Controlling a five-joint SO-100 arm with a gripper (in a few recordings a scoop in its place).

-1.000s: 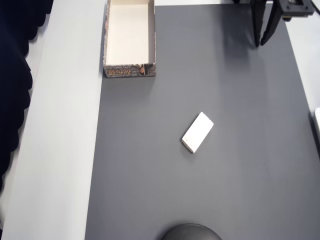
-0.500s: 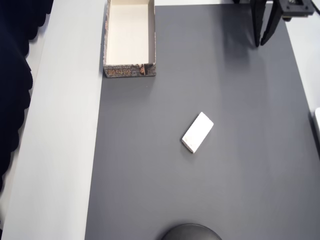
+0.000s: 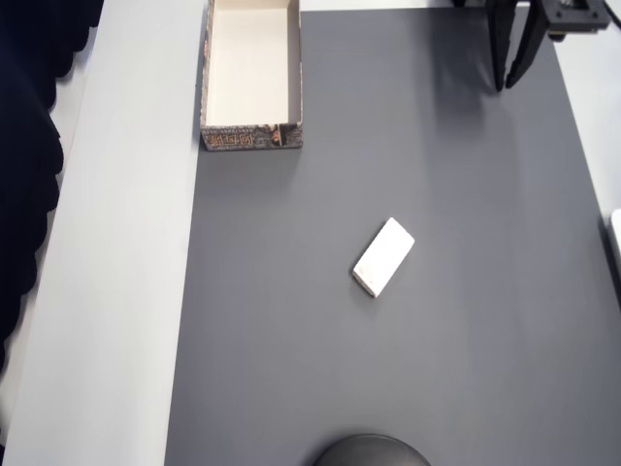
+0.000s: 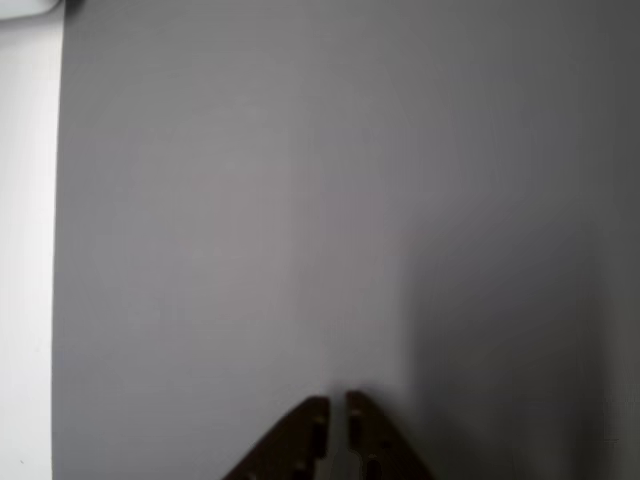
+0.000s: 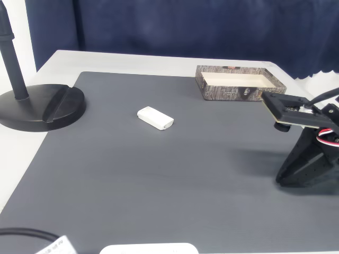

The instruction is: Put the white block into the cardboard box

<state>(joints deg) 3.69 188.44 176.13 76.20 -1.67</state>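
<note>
**Block not yet approached; reach is the step in hand**

The block [image 3: 383, 256] is seen lying flat and diagonal near the middle of the grey mat [image 3: 466, 369], untouched. The box [image 3: 250, 136] sits open at the mat's top-left corner in the overhead view, well apart from the block, and nothing is seen inside it. The gripper [image 3: 510, 83] is parked at the top right, nearly clenched and empty: in the wrist view its tips [image 4: 336, 415] are parted by only a thin slit.

The task is judged to be at its start. The next move calls for the jaws to be spread, carried over the block and turned across its short side.

1 black stand base [image 5: 39, 106] rests at the mat's edge, clear of the likely path. Nothing is seen between block and box.
</note>
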